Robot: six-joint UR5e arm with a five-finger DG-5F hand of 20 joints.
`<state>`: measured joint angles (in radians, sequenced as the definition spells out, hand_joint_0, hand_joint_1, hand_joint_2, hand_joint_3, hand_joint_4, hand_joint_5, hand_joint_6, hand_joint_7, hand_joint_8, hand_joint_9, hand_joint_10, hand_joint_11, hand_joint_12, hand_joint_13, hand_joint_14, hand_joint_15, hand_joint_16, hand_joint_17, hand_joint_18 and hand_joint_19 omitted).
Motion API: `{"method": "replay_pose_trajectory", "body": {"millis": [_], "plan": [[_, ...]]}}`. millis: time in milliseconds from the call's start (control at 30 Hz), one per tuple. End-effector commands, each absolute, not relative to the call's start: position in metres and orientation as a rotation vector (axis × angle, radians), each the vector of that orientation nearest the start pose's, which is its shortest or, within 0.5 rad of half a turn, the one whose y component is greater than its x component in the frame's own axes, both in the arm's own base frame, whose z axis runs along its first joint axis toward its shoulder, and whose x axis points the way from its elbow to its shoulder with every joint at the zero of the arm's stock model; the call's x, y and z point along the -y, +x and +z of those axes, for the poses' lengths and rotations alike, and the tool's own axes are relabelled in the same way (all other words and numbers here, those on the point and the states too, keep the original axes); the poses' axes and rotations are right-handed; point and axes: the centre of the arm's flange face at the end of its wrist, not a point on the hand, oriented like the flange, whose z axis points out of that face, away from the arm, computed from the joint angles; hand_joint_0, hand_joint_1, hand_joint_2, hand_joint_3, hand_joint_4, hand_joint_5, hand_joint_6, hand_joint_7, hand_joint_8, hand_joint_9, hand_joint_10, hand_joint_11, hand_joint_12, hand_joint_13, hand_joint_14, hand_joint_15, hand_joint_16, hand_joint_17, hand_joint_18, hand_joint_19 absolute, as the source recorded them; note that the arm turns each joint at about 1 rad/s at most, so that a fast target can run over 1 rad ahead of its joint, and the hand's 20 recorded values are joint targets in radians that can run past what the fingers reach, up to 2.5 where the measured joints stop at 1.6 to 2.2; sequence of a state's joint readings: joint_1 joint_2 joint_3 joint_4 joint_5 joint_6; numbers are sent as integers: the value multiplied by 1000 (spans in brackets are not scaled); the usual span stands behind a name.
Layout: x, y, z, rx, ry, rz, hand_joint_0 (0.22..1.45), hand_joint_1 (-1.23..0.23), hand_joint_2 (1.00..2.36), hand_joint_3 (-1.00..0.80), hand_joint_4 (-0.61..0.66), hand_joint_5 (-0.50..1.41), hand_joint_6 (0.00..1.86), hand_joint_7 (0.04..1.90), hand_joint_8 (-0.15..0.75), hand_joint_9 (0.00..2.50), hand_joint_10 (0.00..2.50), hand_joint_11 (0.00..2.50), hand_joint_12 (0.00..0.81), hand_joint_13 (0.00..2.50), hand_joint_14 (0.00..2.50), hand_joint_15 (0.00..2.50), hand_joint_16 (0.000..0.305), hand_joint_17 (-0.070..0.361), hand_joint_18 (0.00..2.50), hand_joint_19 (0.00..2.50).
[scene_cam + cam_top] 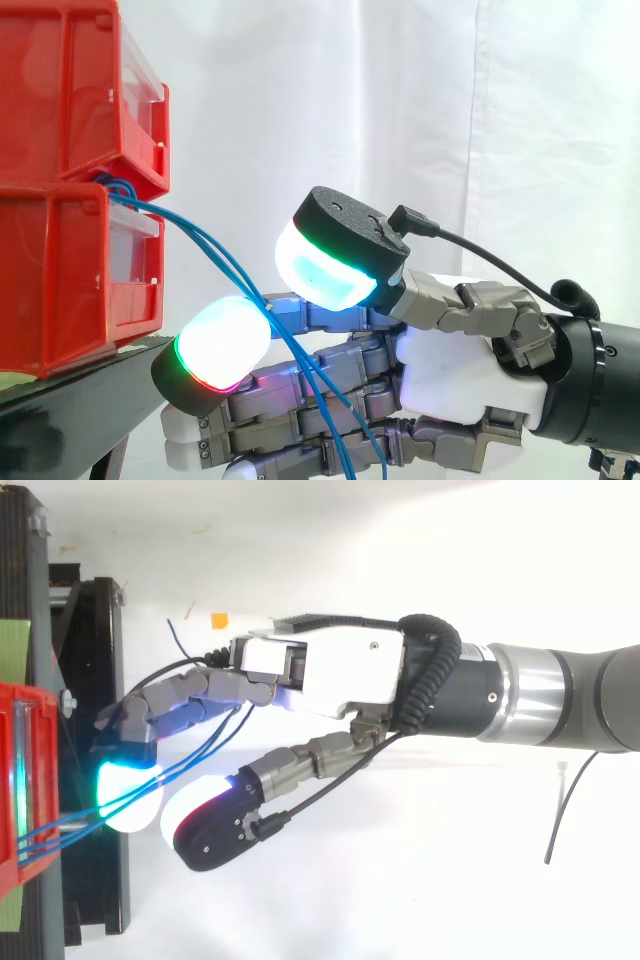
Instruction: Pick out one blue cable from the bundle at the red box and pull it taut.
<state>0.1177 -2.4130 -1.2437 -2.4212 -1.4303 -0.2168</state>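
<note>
A bundle of thin blue cables [213, 249] comes out between the two stacked red bins [60, 110] and slopes down to the right. In the top view the blue cables [190, 758] leave the red box [18, 780] and run under my fingers. My hand [455, 380] reaches in from the right, fingers stretched towards the bins and thumb raised apart above them. The cables cross the gap between thumb and fingers and lie against the fingers, not pinched. One glowing fingertip pad [220, 345] is close to the lower bin's front. The cables' lower part is cut off at the bottom edge.
The red bins sit on a black stand [80, 385] at the left, its bars running along the left in the top view [95, 680]. A white curtain hangs behind. A loose blue cable end [176, 632] sticks up beyond the fingers.
</note>
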Motion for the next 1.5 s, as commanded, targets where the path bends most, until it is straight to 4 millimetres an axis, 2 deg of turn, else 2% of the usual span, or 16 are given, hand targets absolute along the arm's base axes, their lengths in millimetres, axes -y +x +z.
{"method": "replay_pose_trajectory", "body": {"millis": [0,367,633,800,933,1000,1033,1067,1167,1433,1467], "plan": [[57,787,175,-1113,948,1126,632,-551,1009,-395,304,-116,503,1079,301,625,0,54,404,358,6,156,56,126,303,491],[60,788,177,-1121,936,1136,638,-499,1010,-372,208,-70,505,1327,310,677,4,94,403,367,7,167,56,125,299,495],[61,788,183,-1122,939,1135,622,-461,1005,-428,204,-68,520,1314,315,698,4,94,403,398,8,177,56,126,340,509],[61,787,183,-1128,942,1131,584,-339,1000,-498,245,-59,500,1343,318,746,4,102,412,430,7,183,57,127,350,507],[61,788,183,-1125,939,1127,589,-300,1002,-467,219,-42,503,1241,291,851,3,78,411,508,8,193,58,130,441,533],[63,788,183,-1123,940,1124,607,-363,1009,-388,240,-41,504,1243,292,861,3,82,409,522,8,201,57,128,462,532],[64,787,183,-1123,942,1122,615,-414,1012,-326,209,-41,503,1260,299,869,4,90,409,541,8,211,57,129,479,546],[64,787,183,-1125,943,1122,623,-453,1014,-278,168,-42,503,1323,305,883,4,110,416,567,9,222,58,130,505,560],[65,787,184,-1124,942,1125,635,-512,1015,-202,184,-35,500,1435,324,912,6,153,433,608,9,237,61,138,572,561],[65,787,183,-1126,943,1126,631,-578,1016,-159,213,-61,589,1304,345,913,7,184,449,646,12,270,64,143,634,586],[65,787,183,-1126,942,1125,627,-597,1016,-153,227,-74,624,1235,349,909,8,192,453,656,11,277,64,144,641,590]]}}
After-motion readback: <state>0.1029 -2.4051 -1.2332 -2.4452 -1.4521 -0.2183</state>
